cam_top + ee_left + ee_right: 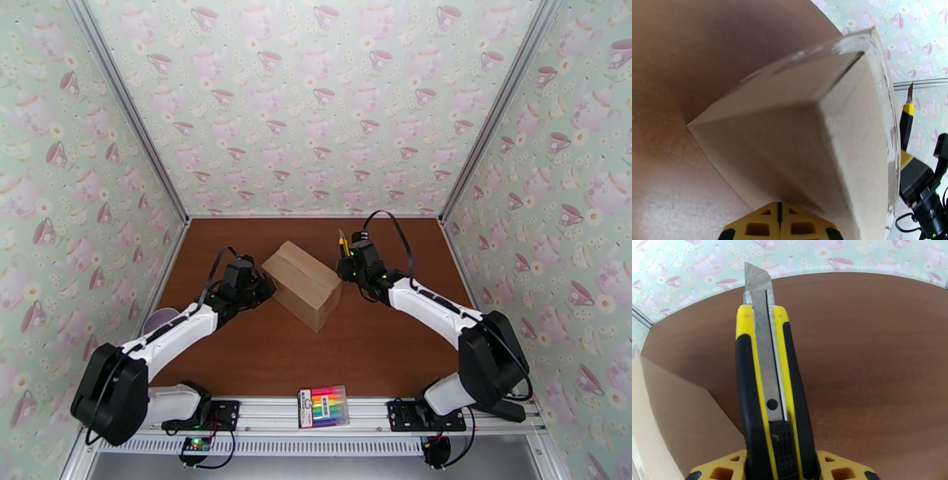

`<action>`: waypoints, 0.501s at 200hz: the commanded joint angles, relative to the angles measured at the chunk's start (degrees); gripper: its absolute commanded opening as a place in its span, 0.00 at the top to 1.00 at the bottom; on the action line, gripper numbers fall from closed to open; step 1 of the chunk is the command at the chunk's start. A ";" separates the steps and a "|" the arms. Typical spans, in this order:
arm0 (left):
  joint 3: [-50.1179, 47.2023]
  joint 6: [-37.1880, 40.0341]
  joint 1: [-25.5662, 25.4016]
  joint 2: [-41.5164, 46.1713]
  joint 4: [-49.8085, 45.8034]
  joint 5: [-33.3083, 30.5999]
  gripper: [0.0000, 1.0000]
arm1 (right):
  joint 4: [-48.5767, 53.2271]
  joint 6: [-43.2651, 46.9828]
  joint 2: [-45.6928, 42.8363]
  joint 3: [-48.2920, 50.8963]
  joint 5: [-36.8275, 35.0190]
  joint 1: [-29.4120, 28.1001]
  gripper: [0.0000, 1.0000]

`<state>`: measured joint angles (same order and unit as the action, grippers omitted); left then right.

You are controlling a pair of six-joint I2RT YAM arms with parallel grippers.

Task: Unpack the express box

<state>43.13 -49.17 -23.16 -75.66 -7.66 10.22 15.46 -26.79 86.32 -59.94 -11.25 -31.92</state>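
The express box [304,284], a tan carton with clear tape along its seam, lies closed and askew in the middle of the brown table. My left gripper [265,290] is shut, its yellow fingertips [762,221] together against the box's left end [790,150]. My right gripper [347,267] hovers at the box's far right corner, shut on a yellow and black utility knife [768,390]. The knife's blade is extended and points away toward the back wall. The box's side [675,417] sits at the lower left of the right wrist view. The knife [906,114] also appears beyond the box's taped edge.
A flat pack of rainbow markers [324,406] rests on the aluminium rail at the near edge. A pale purple round object [160,322] lies by the left wall. Patterned walls close in three sides, with bare brown table [371,347] in front of the box.
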 commanded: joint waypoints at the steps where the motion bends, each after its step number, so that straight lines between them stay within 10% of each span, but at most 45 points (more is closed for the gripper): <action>1: 1.60 2.49 0.94 -0.17 -0.40 0.68 1.00 | 5.31 1.23 -4.21 0.13 -3.30 -0.41 1.00; 100: -1.82 2.58 -2.47 7.71 -3.97 2.71 1.00 | 24.54 3.85 -21.70 2.11 -8.66 -6.05 1.00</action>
<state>42.44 -47.90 -23.75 -70.04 -8.93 11.42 32.58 -23.33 68.14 -58.87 -16.49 -34.96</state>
